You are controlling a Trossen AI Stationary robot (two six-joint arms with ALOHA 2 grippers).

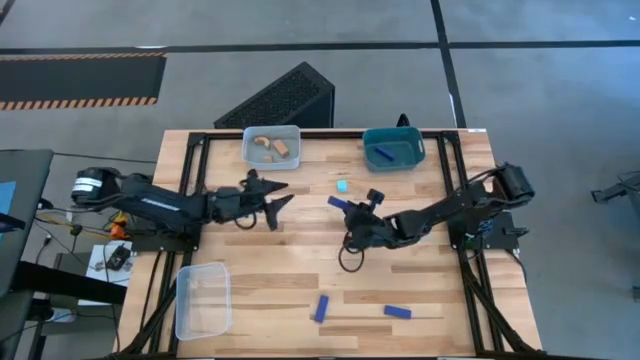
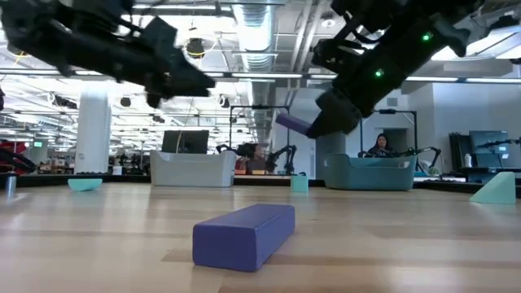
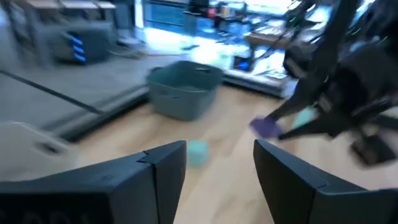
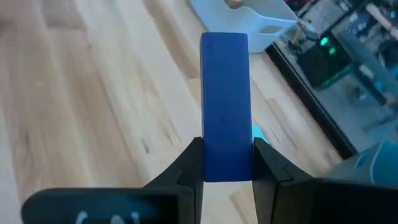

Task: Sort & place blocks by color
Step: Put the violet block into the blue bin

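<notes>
Above the middle of the table, my right gripper is clamped on a dark blue bar, whose long axis runs straight out past my fingertips. The teal bin, which already holds a blue piece, lies toward the far edge and a little to the right of the bar, nearer my right arm than my left. My left gripper hangs spread and empty left of centre, just near of the clear bin holding tan pieces. A cyan cube sits between the two grippers.
</notes>
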